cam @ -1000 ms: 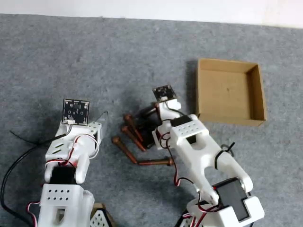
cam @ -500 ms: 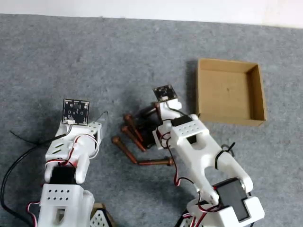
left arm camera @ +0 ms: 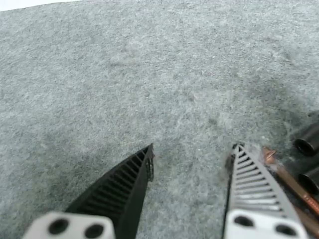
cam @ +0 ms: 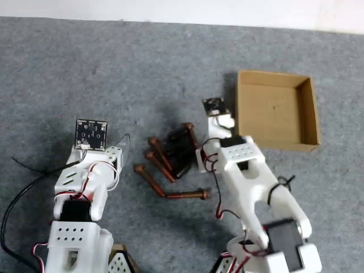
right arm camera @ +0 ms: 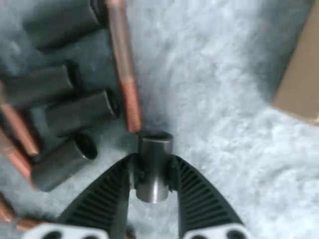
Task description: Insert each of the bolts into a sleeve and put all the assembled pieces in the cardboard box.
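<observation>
High view: against the frame 0.5 s earlier, the right arm (cam: pixel 244 165) has swung toward the cardboard box (cam: pixel 245 114). Its wrist now sits just beside the box's near-left wall, and the cluster of dark sleeves (cam: pixel 179 149) it covered is exposed. The left arm (cam: pixel 85 176) is unchanged, forearm stretched out over the grey table (cam: pixel 85 68), well apart from the box. The copper bolts (cam: pixel 154 181) have not moved: four lie diagonally just beside the sleeves, and a fifth, the crosswise bolt (cam: pixel 187 195), lies nearer the arm bases. Left wrist view: the left gripper (left arm camera: pixel 193 149) hangs well above the table, fingers spread wide with nothing between them. Two bolts and two sleeve ends lie just beside the white finger (left arm camera: pixel 254 189). Right wrist view: the right gripper (right arm camera: pixel 153 164) pinches the held sleeve (right arm camera: pixel 154 142) between both fingers. Its long axis runs in line with the fingers, open end pointing away from the wrist; whether it touches the table, cannot tell. Four other sleeves lie on their sides to one side of it. A bolt's end lies near the held sleeve's mouth, and a box corner is near on the opposite side.
</observation>
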